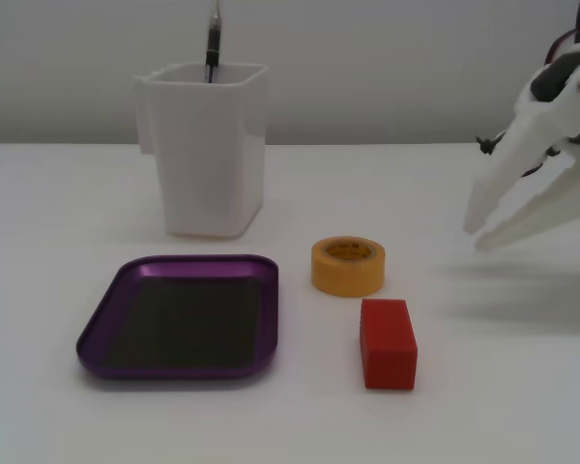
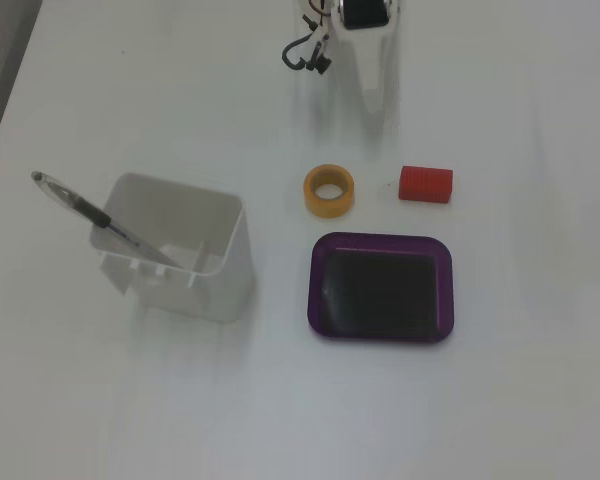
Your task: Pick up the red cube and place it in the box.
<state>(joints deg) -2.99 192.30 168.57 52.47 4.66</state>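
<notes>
side view / gripper (image 1: 476,230): upper right, above the table (image 1: 58,242), fingers shut, nothing held
side view / cube (image 1: 388,342): on the table, front centre-right, long axis running toward the camera
side view / cube vs gripper: down and to the left of the tips, well apart; open table between them
side view / tape (image 1: 348,266): just behind the cube, small gap, not touching
side view / box (image 1: 268,319): left of the cube, apart, empty
side view / white bin (image 1: 206,155): behind the box, pen (image 1: 213,43) sticking out the top

top view / gripper (image 2: 376,110): comes in from the top edge, fingers pointing down the picture; whether it is open can't be read here, the fingers overlap
top view / cube (image 2: 425,184): below the tips and a bit right, long axis left-right in this view, so crosswise to the fingers
top view / box (image 2: 325,250): directly below the cube, near, clear gap
top view / tape (image 2: 328,190): left of the cube, level with it, below-left of the tips

judgement / step: approach, cube not yet grasped
judgement / next move: reach forward and slightly right in the top view, open, then descend; closing across the short side looks the easier grip
judgement / risk: tape sits close to the approach lane and could get clipped
</notes>
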